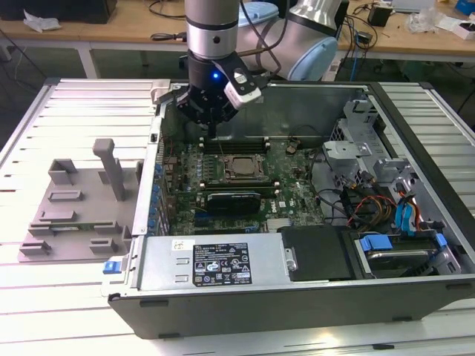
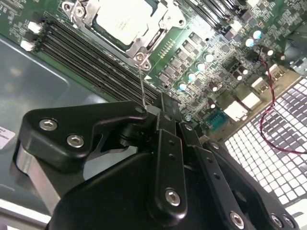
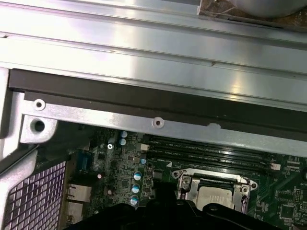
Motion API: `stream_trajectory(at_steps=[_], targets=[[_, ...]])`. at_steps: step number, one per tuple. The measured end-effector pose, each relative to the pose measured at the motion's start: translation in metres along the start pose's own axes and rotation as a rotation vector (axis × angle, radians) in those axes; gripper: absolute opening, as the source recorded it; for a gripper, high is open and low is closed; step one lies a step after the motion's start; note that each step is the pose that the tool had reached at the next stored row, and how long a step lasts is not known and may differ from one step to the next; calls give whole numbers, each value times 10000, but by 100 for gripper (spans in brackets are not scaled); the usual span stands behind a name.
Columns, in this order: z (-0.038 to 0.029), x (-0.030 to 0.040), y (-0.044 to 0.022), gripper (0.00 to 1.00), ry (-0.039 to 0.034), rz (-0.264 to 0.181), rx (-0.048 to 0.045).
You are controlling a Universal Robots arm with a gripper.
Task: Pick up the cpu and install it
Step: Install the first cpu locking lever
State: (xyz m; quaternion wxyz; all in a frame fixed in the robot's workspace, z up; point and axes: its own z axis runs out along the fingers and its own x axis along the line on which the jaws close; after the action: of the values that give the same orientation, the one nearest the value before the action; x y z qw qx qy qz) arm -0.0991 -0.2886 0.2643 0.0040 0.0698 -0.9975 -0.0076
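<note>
Pale slatted tabletop (image 1: 44, 297) nearest in the exterior view, carrying a grey plastic holder tray (image 1: 74, 208) on that view's left and an open computer case (image 1: 297, 304) beside it. Further in, green motherboard (image 1: 297, 185) lying flat on the case floor.

At mid-board, the cpu (image 1: 239, 166) already seated in its socket, ringed by the metal frame (image 2: 165, 33). Clearer in both wrist views: silver-grey top (image 2: 122, 21) facing straight up, lying flat and level. Square, so no real long axis; edges lined up with the frame and running parallel to the memory slots (image 2: 96, 52).

Just beyond the socket, the gripper (image 2: 158, 109) hanging above those slots, not touching the chip. Jaws drawn together. A thin metal rod (image 2: 142, 84) rising from the socket's corner to the fingertips; cannot tell whether actually pinched or merely passing alongside.

Behind that, the case's rear wall (image 3: 144, 120), then workbenches (image 1: 111, 30) with cables.

Likely hazards, as judgement only:
- Rod slipping past the closed fingertips and springing back against frame or chip.
- Sideways drag on the rod, nudging the chip off square and straining the contacts beneath.
- Knuckles close to the memory slots and rear wall, so little margin for a tilted or hurried move.
</note>
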Motion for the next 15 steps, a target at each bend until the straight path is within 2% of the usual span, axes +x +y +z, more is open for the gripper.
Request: stream_trajectory(at_steps=[9,15], targets=[[-1,-152,-22,11,2,-1,2],[-1,-215,-30,11,1,1,0]])
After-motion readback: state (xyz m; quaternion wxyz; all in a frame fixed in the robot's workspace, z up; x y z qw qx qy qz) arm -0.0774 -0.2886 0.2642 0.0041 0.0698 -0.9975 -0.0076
